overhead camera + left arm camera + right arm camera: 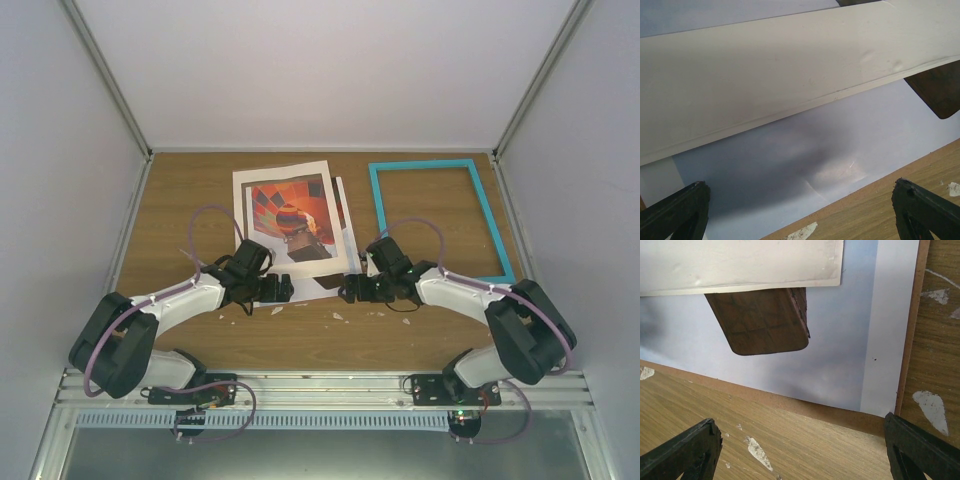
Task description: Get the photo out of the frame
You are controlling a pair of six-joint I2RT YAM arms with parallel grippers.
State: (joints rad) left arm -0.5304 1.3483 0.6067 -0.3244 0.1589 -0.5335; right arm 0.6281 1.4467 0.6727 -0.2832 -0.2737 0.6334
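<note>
At 9 o'clock of frame (420,163), apart: photo (290,212). At photo's 6: left gripper (283,289), right gripper (348,290), fingers spread, apparently gripping nothing.

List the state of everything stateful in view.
frame: empty, flat on table, apart from photo
photo: out of frame, face up under loose mat
left gripper: open, holding nothing
right gripper: open, holding nothing
</note>
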